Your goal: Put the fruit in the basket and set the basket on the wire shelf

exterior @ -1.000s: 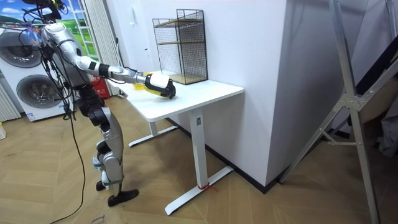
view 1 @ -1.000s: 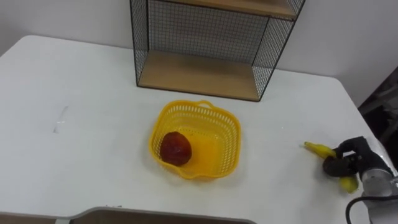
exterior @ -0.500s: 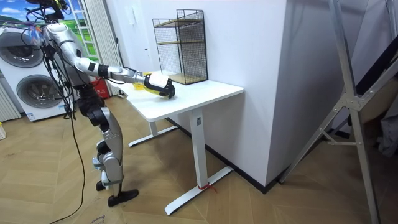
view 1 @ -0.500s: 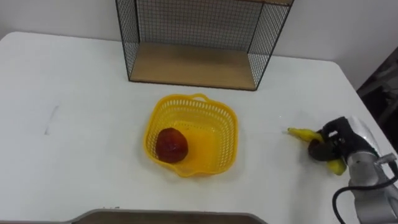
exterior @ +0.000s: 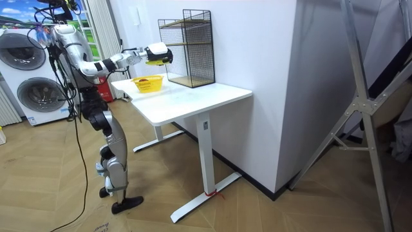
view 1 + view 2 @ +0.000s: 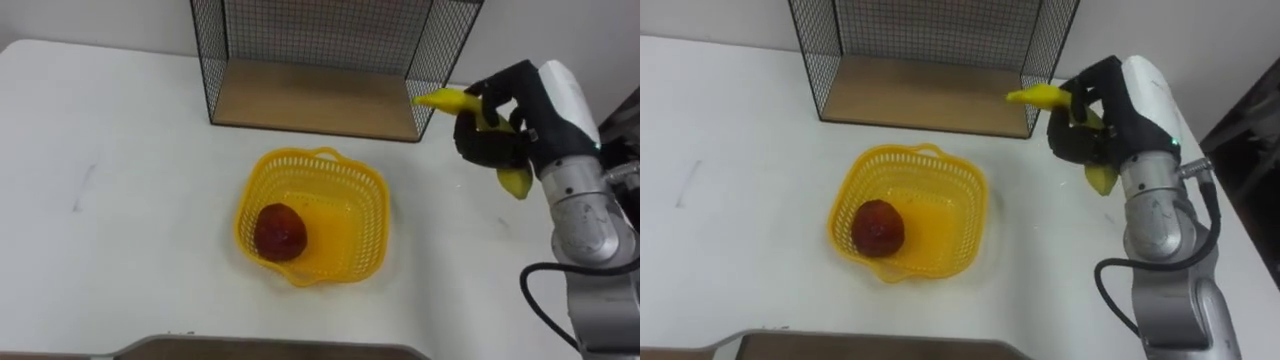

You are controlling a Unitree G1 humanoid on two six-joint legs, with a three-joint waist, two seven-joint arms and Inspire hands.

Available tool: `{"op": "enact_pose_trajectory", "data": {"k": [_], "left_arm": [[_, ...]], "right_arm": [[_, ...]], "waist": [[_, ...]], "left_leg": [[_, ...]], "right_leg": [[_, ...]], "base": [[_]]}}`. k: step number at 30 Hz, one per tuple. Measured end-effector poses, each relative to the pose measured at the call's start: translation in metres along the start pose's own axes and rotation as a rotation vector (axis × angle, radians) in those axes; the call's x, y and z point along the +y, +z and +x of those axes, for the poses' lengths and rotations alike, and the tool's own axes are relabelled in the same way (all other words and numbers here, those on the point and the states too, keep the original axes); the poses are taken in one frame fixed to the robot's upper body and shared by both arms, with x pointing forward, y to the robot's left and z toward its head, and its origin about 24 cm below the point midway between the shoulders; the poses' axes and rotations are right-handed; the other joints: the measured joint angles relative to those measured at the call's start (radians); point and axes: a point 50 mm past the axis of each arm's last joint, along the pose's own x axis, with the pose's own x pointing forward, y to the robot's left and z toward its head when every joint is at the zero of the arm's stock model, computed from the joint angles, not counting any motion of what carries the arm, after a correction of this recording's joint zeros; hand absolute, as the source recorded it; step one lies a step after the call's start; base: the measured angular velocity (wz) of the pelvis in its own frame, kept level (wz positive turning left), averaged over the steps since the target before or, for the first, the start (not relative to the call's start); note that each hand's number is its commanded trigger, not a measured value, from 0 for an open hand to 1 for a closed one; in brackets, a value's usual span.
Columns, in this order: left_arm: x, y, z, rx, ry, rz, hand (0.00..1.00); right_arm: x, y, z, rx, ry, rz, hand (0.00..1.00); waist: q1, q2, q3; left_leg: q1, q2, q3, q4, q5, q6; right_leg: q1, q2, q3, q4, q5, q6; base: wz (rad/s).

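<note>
My right hand [image 6: 500, 125] [image 6: 1092, 120] is shut on a yellow banana [image 6: 447, 99] [image 6: 1038, 96] and holds it in the air, to the right of and above the yellow basket [image 6: 358, 196] [image 6: 960, 190]. The banana's two ends stick out of the fist, one pointing left, one down. A dark red fruit [image 6: 280, 231] [image 6: 878, 227] lies in the basket's left half. Behind the basket stands the black wire shelf [image 6: 312, 98] [image 6: 920, 95] with a wooden bottom board. In the room view the raised right hand [image 5: 159, 54] is above the basket [image 5: 148, 83] on the white table [image 5: 193, 100].
The white table [image 6: 120, 250] spreads wide to the left of the basket. Its right edge lies just past my right arm. A wall stands behind the wire shelf. In the room view washing machines [image 5: 29, 77] stand behind me.
My right hand has lifted the banana off the table at the right and carried it up and leftwards, towards the shelf's front right corner. The camera has shifted a little.
</note>
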Motion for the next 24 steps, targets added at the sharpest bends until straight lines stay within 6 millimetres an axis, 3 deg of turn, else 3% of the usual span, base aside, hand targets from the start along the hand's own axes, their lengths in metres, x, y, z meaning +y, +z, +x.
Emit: {"op": "enact_pose_trajectory", "data": {"k": [8,15,16,17,24], "left_arm": [[-0.01,0.007,0.002,-0.001,-0.038,0.01,0.0],[-0.013,0.02,0.003,-0.043,-0.053,0.02,0.0],[-0.013,0.021,0.003,-0.047,-0.053,0.02,0.0],[-0.013,0.021,0.003,-0.05,-0.053,0.035,0.0],[-0.014,0.024,0.003,-0.06,-0.048,0.061,0.0]], "right_arm": [[0.005,0.034,-0.005,-0.14,0.084,0.006,1.0],[0.032,0.05,-0.008,-0.188,0.246,-0.002,1.0],[0.034,0.051,-0.009,-0.19,0.266,0.003,0.67],[0.037,0.052,-0.009,-0.196,0.283,0.008,0.0],[0.057,0.064,-0.015,-0.246,0.418,0.011,0.0]], "waist": [[0.011,0.009,-0.0004],[0.035,0.009,-0.0003],[0.04,0.009,-0.0003],[0.05,0.009,-0.0003],[0.056,0.007,-0.0012]], "left_leg": [[-0.005,0.001,-0.005,0.0,0.0,0.0],[-0.001,0.001,0.0,0.001,0.0,0.0],[-0.001,0.0,0.001,0.0,0.0,0.0],[0.0,0.0,0.002,-0.003,0.0,0.0],[0.0,0.001,-0.002,-0.002,0.0,0.0]], "right_leg": [[0.0,0.001,-0.003,0.0,0.001,-0.001],[0.0,0.001,-0.002,0.0,0.001,-0.001],[0.0,0.001,-0.002,-0.001,0.001,-0.001],[-0.001,0.001,-0.002,-0.001,0.001,-0.001],[0.001,0.0,-0.002,-0.002,0.001,-0.001]], "base": [[0.02],[-0.01],[0.0],[0.0],[0.0]]}}
